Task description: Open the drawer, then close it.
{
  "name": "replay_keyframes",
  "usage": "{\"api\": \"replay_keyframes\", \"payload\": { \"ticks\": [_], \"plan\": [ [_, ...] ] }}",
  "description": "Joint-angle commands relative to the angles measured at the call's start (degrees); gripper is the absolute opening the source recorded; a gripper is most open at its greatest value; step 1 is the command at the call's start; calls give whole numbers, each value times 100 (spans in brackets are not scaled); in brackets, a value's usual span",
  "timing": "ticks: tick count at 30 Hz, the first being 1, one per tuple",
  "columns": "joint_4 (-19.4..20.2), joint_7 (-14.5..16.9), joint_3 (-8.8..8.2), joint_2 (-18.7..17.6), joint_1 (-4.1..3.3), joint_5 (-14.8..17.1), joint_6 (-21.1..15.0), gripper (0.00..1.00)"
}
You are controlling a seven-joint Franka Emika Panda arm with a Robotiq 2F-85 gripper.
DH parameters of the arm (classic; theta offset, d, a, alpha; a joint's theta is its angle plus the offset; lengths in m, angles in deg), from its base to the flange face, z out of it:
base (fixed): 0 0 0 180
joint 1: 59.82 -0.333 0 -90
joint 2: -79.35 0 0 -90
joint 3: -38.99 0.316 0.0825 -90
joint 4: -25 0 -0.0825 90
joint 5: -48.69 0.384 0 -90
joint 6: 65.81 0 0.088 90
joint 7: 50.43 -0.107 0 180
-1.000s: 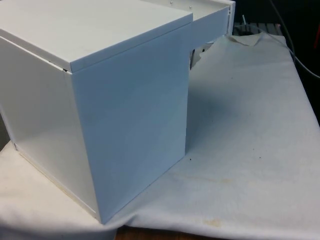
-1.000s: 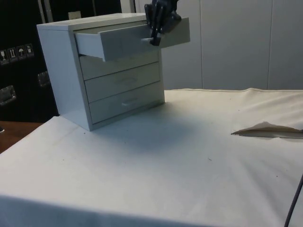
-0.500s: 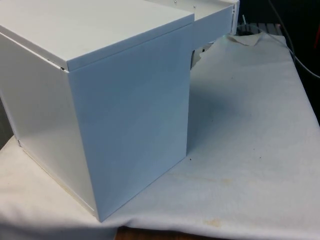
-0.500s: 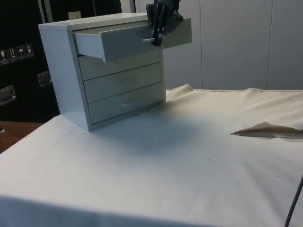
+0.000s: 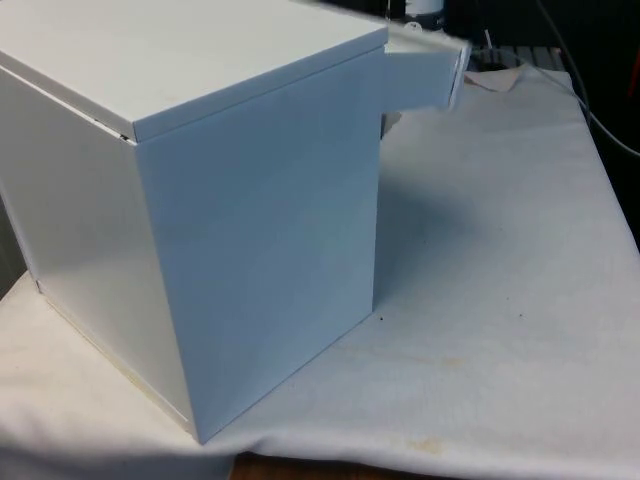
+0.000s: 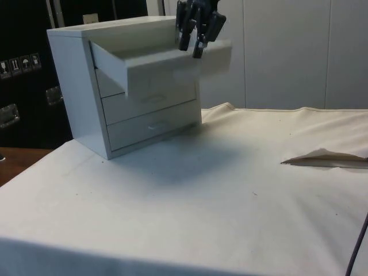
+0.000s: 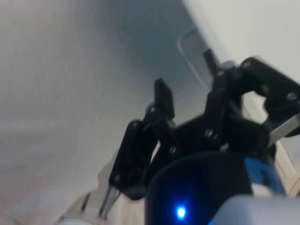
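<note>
A white chest of drawers [image 5: 200, 200] stands on the cloth with its back and side to the front view. In the side view the chest [image 6: 72, 86] shows four drawers. Its top drawer [image 6: 167, 63] is pulled out and its front hangs tilted downward; the same top drawer [image 5: 420, 75] sticks out past the chest's far corner. My black gripper [image 6: 190, 49] hovers just above the drawer's front edge, fingers apart, holding nothing. In the wrist view the gripper [image 7: 185, 75] stands open over the white cloth.
The three lower drawers [image 6: 152, 112] are shut. A raised fold of cloth [image 6: 325, 158] lies at the side view's right. A cable [image 5: 600, 110] runs along the table's edge at the front view's right. Open cloth [image 6: 218, 190] spreads in front of the chest.
The gripper was shut on the top drawer's handle and has now let go. The drawer's front has dropped and tilted down.
</note>
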Motion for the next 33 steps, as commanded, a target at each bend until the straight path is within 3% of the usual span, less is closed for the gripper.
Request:
{"api": "replay_keyframes", "payload": {
  "ticks": [1,3,8,9,17,18,19,26,27,28,33],
  "plan": [
    [46,-40,46,34,29,-17,6,51],
    [34,-40,46,29,23,-17,6,67],
    [63,-52,52,46,29,-11,-6,92],
    [-6,0,0,0,0,0,6,97],
    [292,-172,103,155,46,34,-69,100],
    [241,-120,57,120,-11,69,-29,100],
    [332,-206,115,178,46,23,-74,100],
    [561,-430,195,115,11,-120,-120,100],
    [561,-350,143,166,-29,-46,-57,100],
    [590,-476,229,97,11,-132,-126,100],
    [688,-659,407,-29,-6,-172,-115,100]
  ]
}}
